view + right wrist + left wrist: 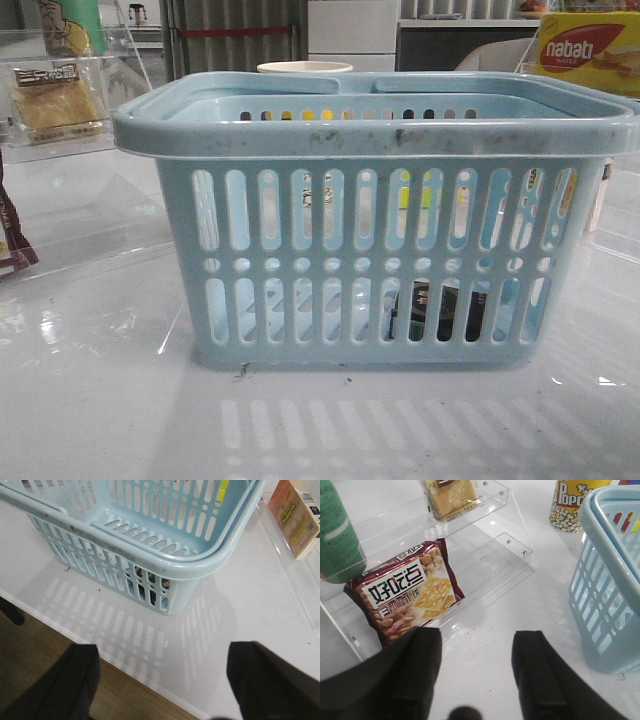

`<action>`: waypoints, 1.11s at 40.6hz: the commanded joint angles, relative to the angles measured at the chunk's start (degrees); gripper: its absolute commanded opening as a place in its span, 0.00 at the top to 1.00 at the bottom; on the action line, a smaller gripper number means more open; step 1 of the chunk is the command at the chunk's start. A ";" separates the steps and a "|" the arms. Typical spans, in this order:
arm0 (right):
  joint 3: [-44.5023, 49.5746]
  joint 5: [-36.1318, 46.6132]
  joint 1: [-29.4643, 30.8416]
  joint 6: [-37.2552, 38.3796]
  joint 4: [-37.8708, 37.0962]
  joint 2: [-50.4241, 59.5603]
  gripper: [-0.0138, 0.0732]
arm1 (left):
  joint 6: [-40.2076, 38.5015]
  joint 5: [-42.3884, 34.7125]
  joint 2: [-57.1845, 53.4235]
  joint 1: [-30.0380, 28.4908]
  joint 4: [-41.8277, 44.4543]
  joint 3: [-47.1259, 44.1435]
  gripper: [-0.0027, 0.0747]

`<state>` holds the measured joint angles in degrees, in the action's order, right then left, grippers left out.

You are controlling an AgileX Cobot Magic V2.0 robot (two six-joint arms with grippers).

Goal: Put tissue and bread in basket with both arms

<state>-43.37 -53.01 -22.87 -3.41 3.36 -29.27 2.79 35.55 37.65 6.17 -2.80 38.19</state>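
In front of you the basket (375,220) stands on the white desk (100,400). The tissue (440,312) lies inside it, low at the near right. The bread (55,100) rests on the clear shelf (60,145) far left. Your left tool (475,672) and right tool (162,685) are both open, holding nothing.
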 commanded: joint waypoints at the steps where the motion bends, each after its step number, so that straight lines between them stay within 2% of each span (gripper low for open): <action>1: -1.44 4.07 0.05 -0.48 -0.35 -0.16 0.13 | -0.08 -5.29 0.68 0.45 -0.69 2.07 0.30; 3: -1.44 4.07 0.05 -0.48 -0.35 -0.16 0.13 | -0.08 -5.79 1.48 0.45 -0.69 2.38 0.24; 6: -1.44 4.07 0.05 -0.48 -0.35 -0.16 0.13 | -0.08 -6.03 3.73 0.45 -0.69 3.49 0.21; 13: -1.44 4.01 0.05 -0.48 -0.35 -0.16 0.13 | -0.08 -7.09 13.67 0.45 -0.03 9.24 0.21; 21: -1.44 4.01 0.05 -0.48 -0.35 -0.16 0.13 | -0.18 -13.52 28.06 -1.35 0.18 17.80 0.21; 39: -1.44 4.01 0.05 -0.48 -0.35 -0.16 0.13 | -0.64 -15.60 53.66 -6.17 -7.88 39.45 0.21; 45: -1.44 4.01 0.05 -0.48 -0.35 -0.16 0.13 | -4.71 -17.60 58.41 -8.43 -12.70 43.64 0.21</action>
<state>-43.37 -53.06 -22.87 -3.50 3.36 -29.27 0.38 23.59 96.52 -1.24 -12.04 77.98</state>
